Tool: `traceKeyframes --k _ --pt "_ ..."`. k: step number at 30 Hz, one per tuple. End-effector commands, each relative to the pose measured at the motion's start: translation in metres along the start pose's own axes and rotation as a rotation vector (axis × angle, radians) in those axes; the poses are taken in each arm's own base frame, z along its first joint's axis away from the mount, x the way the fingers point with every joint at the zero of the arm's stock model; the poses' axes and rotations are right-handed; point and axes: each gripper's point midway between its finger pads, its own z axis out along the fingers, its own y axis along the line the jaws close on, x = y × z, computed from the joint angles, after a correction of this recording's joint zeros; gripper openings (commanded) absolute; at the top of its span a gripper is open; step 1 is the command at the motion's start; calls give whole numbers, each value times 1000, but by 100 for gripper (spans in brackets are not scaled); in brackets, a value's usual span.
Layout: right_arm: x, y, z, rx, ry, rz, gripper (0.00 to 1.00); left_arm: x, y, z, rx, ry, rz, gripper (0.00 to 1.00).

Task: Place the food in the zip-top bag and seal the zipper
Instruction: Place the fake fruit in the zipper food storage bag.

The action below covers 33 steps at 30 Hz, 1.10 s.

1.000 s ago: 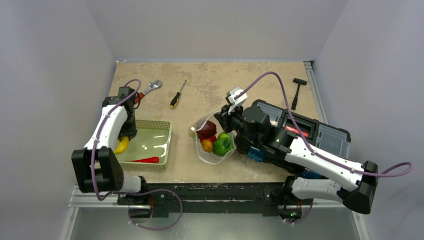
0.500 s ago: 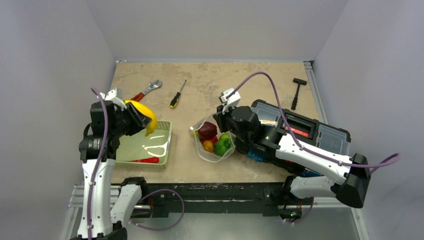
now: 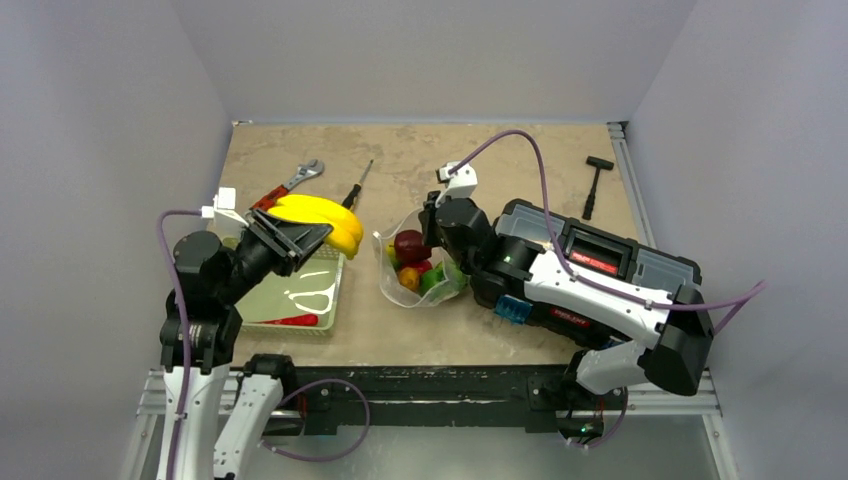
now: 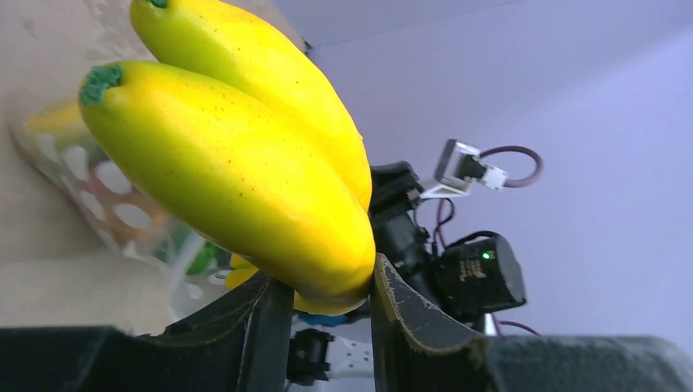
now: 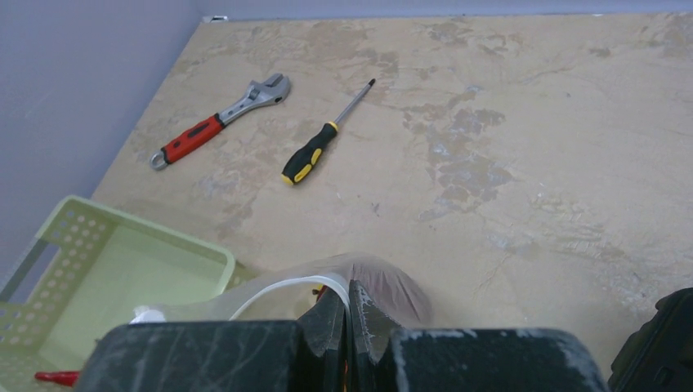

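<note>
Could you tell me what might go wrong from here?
1. The left gripper holds the banana bunch by one end, so it could pivot or slip.
2. The bunch looks long for the mouth of the zip-top bag, which the right gripper pinches by one rim; it may snag and tug it loose.

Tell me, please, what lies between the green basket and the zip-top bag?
Only a bare strip of table, as the top view shows; the basket and the zip-top bag do not touch.

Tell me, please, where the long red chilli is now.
In the top view, the chilli lies on the left, inside the green basket, along its near wall.
</note>
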Motion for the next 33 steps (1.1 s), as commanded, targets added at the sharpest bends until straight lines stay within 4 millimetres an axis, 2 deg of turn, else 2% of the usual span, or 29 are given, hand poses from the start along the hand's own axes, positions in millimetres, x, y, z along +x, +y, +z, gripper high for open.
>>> traceKeyframes --k 1,5,9,10,16,19,23,28,33 --pt "-45 11 -3 34 -109 177 0 3 -47 2 158 42 -184 0" --pt "-47 17 3 29 -111 237 0 18 -60 6 183 99 -212 0" --pt "-44 22 6 31 -96 299 0 38 -59 23 187 157 -248 0" --pt "-42 29 6 0 -77 320 0 40 -56 27 188 155 -241 0" --pt "-47 42 -1 -66 -56 377 0 26 -55 37 295 -14 -76 0" --pt "-49 45 -4 -83 -49 390 0 30 -53 46 336 -17 -73 0" --pt "-50 42 -6 -71 -57 420 0 47 -46 56 360 2 -99 0" --pt "-51 35 -6 -34 -66 475 0 57 -37 50 329 -27 -35 0" --pt "-62 29 -10 -22 -95 536 0 76 -15 51 281 12 -20 0"
